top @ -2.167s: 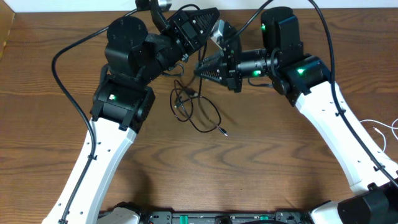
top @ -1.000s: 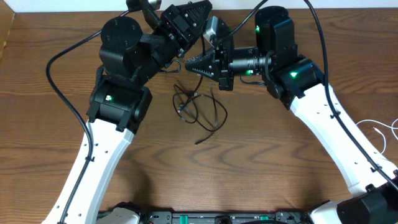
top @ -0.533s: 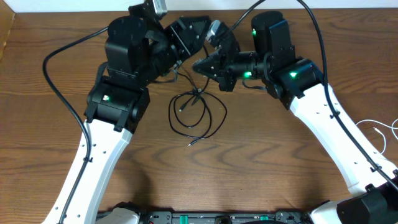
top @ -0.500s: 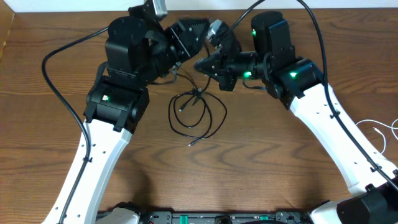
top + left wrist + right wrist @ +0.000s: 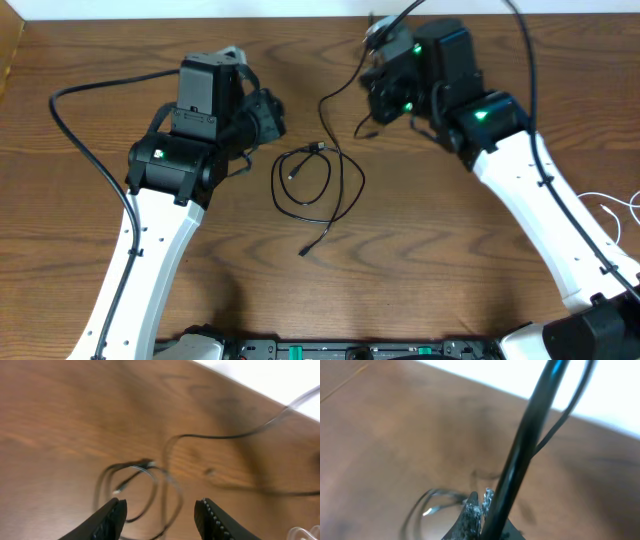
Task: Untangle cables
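Black cables [image 5: 318, 149] barely loosened on the desk [image 5: 420, 270].
Right claw [image 5: 479, 505] pinches one strand [image 5: 220, 437] running toward upper right; left claw [image 5: 160, 510] gapes empty; the rest lies looped at centre, likely unsorted.

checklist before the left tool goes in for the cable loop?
1. Left tool open, nothing between its fingers: ok.
2. Right tool shut: ok. Whether it pinches the thin strand that rises toward it: yes.
3. Black cable loop lying on the table, fully in overhead view: ok.
4. Loop untangled: not ok, turns overlap near the plug.
5. Free end apart from both arms: ok.
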Tool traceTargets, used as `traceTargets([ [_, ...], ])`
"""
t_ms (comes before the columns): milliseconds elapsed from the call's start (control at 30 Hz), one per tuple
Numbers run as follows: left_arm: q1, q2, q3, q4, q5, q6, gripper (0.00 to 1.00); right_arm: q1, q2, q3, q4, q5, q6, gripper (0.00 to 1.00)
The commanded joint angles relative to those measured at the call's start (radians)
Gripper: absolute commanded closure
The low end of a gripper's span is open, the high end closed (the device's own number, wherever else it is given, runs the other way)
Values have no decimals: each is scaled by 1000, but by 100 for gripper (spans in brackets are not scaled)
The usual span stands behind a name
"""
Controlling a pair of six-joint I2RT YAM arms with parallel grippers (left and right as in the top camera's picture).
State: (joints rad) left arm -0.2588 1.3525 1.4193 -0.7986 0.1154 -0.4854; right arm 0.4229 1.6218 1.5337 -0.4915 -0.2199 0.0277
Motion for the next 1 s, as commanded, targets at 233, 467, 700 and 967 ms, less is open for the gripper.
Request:
traceTargets([
  [233,3,0,-11,-58,-128,40,50,-267,-185,143,239,308,-78,99],
  [467,3,0,-11,-61,-128,40,50,-486,-237,146,169,480,-38,99],
  [700,3,0,-11,-64,-128,40,50,-611,-198,146,-181,483,53,99],
  [967,3,0,-11,-72,-128,40,50,-666,-158,146,-245,475,129,99],
])
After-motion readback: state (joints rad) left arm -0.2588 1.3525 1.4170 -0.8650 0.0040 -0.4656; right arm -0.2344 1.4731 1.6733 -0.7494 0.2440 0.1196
